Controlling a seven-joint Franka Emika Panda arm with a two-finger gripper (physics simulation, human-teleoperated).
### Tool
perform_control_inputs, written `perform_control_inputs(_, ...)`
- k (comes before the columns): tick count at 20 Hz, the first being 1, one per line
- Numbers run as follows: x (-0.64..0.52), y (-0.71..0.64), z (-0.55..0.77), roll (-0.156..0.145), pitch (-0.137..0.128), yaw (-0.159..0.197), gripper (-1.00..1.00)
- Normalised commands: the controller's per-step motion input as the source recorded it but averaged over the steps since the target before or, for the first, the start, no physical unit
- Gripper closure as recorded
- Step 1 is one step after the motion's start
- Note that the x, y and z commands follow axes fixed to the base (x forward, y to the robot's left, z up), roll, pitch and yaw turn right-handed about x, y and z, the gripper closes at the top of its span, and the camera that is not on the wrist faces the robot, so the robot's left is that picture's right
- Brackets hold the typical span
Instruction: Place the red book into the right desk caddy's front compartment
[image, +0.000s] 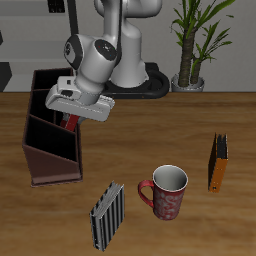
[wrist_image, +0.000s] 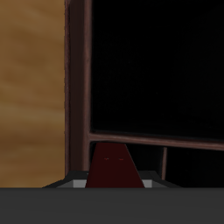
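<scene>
My gripper (image: 72, 116) is shut on the red book (image: 70, 123) and holds it upright just above the right desk caddy (image: 45, 160), a long dark reddish-brown box with inner dividers. The book hangs over the caddy's middle part, close to the side wall that faces the mug. In the wrist view the red book (wrist_image: 114, 164) sticks out from my gripper (wrist_image: 114, 182) over the dark inside of the caddy, with the caddy wall (wrist_image: 79, 79) and a divider (wrist_image: 149, 140) beside it. I cannot tell which compartment lies under the book.
A red patterned mug (image: 168, 192) stands near the table's front edge. A grey ribbed book (image: 106, 215) lies beside it, nearer the caddy. An orange book (image: 217, 162) stands beyond the mug. A potted plant (image: 195, 40) is at the back.
</scene>
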Motion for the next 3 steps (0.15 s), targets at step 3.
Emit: perform_control_inputs(3,-0.02,-0.04,0.02,-0.017,0.004,-0.005,-1.0)
